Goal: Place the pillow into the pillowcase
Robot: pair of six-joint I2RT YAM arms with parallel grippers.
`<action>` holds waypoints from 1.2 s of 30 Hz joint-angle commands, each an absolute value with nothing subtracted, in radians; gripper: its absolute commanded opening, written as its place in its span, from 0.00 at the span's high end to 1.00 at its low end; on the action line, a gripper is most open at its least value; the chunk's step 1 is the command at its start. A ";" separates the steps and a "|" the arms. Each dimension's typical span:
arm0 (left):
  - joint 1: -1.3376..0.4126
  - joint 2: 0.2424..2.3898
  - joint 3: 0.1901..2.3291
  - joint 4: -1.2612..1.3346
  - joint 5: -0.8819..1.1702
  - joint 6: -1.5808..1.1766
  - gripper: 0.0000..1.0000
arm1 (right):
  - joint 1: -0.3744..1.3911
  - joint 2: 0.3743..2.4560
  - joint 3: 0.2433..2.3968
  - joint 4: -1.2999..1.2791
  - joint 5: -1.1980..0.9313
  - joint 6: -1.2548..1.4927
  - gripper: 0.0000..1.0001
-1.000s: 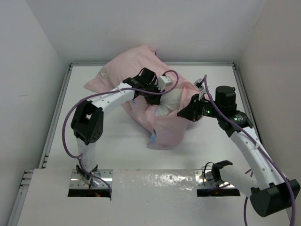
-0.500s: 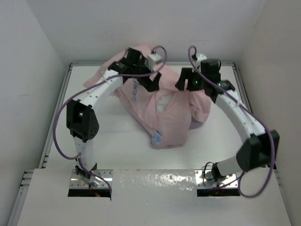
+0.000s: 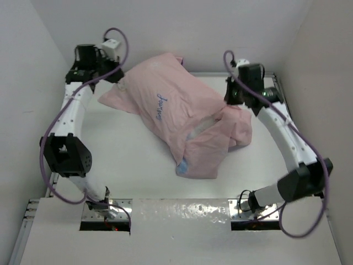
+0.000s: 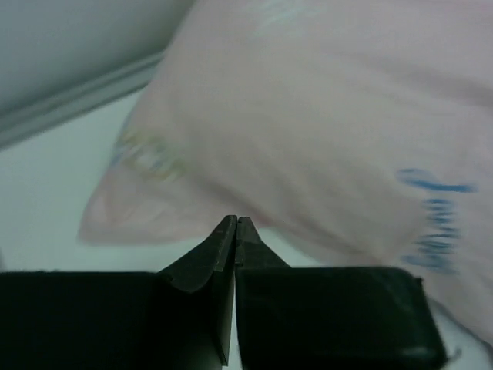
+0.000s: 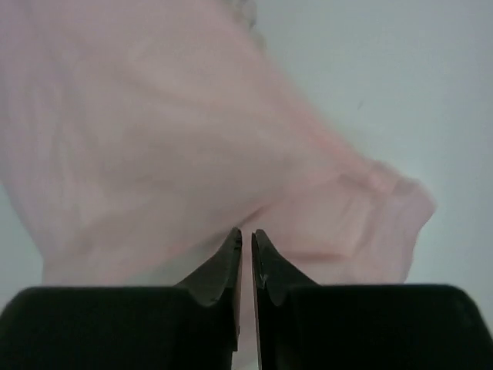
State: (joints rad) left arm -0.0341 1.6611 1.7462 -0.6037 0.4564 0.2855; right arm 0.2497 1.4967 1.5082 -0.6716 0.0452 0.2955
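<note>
Worktop (image 3: 127, 165) holds the pink pillowcase (image 3: 165, 105) in the middle of the frame. The white pillow (image 3: 203, 127) peeks out at its lower right. The left gripper (image 4: 235, 220), upper left, is closed on nothing. The right gripper (image 5: 246, 231), upper right, is almost closed; I cannot tell if it pinches cloth. With the opening loose, the pillow may slip out.

The left arm (image 3: 70, 113) is arching up the left side to the far left corner, its left gripper (image 4: 235, 225) pressing its jaws together on nothing. The right arm (image 3: 287, 141) is bending far right, its right gripper (image 5: 246, 236) showing only a thin slit.
</note>
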 commanded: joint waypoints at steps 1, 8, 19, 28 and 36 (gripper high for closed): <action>0.143 1.727 1.716 -0.591 0.386 0.287 0.96 | 0.426 1.275 1.253 -0.657 0.133 0.276 0.68; 0.160 2.097 1.822 -0.624 0.227 0.390 0.19 | 0.783 1.129 0.815 -0.490 0.208 0.449 0.01; 0.156 2.355 1.954 -0.469 0.186 0.376 0.00 | 0.874 1.245 0.517 -0.071 0.221 0.592 0.01; 0.156 2.397 1.908 -0.366 0.147 0.383 0.12 | 0.848 1.365 0.454 0.083 0.201 0.640 0.50; 0.164 2.361 1.852 -0.378 0.212 0.434 1.00 | 0.701 1.223 0.508 0.000 0.118 0.635 1.00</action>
